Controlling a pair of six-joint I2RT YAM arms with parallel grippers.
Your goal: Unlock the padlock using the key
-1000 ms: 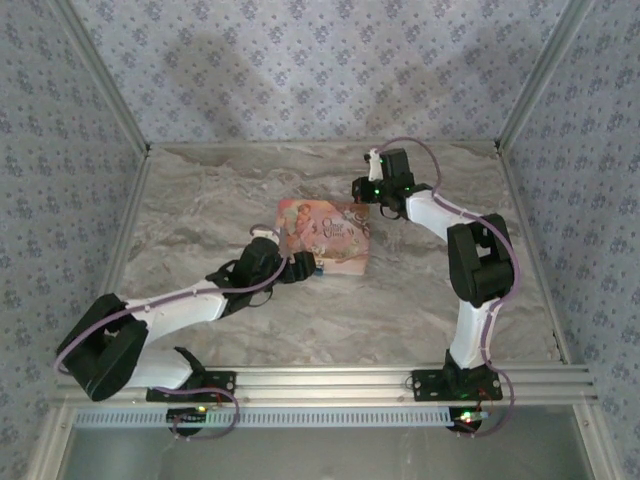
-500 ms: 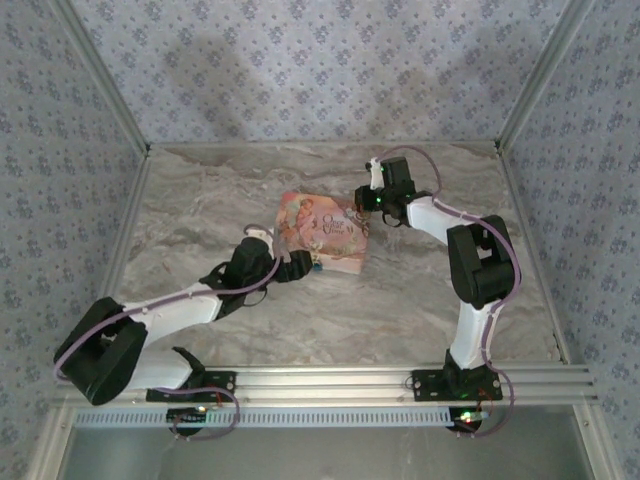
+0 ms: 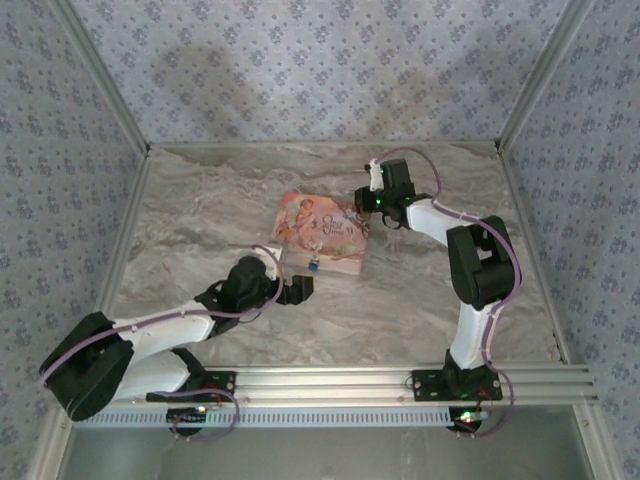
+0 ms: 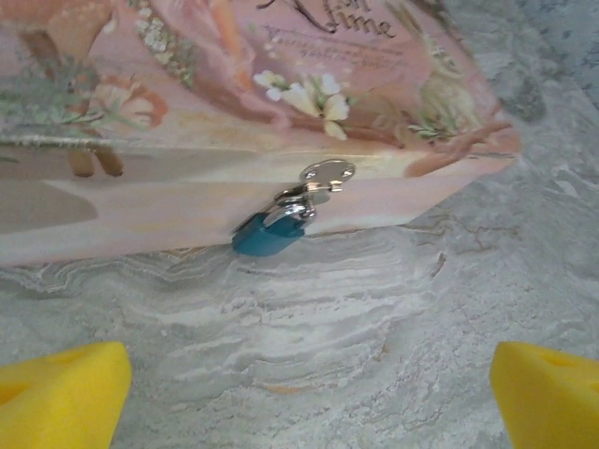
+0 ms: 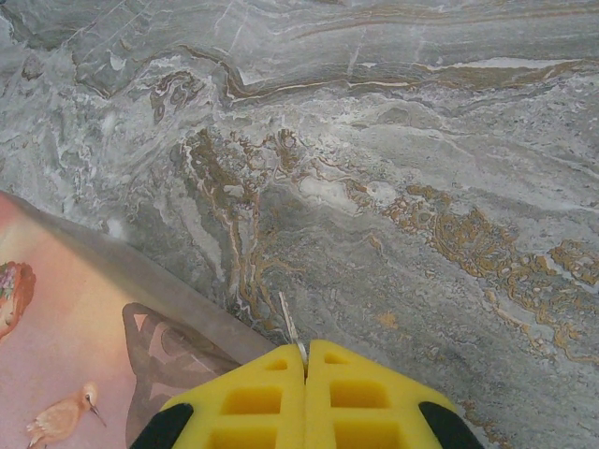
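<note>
Pulled back from the pink box (image 3: 322, 232), the left claw (image 3: 299, 288) now stands spread wide and empty, its yellow fingertips (image 4: 58, 393) well apart. Straight ahead of it, the padlock (image 4: 271, 232) hangs from the box's front latch (image 4: 324, 176). The right claw (image 5: 306, 357) is pinched tight on the key (image 5: 289, 325), a thin sliver poking out ahead of its tips, just beside the box's corner.

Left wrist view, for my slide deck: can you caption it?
Blue padlock hanging at the silver hasp of the pink illustrated box, ahead of the open left end effector.
</note>
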